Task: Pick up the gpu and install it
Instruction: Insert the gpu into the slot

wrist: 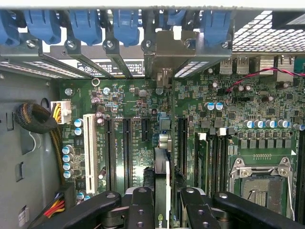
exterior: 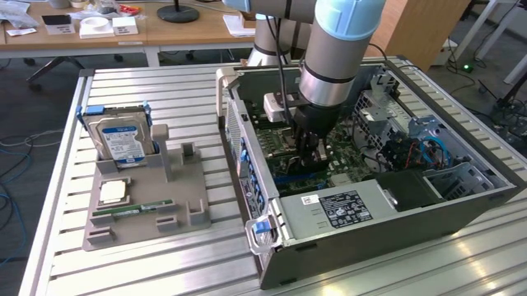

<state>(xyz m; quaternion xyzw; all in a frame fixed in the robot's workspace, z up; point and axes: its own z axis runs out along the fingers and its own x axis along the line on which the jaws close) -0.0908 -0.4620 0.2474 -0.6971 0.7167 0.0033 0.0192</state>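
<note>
Inside the case, the end effector pinches one gpu over the motherboard.

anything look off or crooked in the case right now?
Nothing stands out. The gpu sits upright, edge-on, in the gripper, running parallel to the slots, not visibly tilted. No loose parts or damage visible on the motherboard. Outside the case, the hard drive stands upright in its holder.

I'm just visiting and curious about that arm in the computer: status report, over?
Fingers shut on gpu. Gpu edge-on over motherboard slots, inside open computer case. Nothing seen in its way.
</note>
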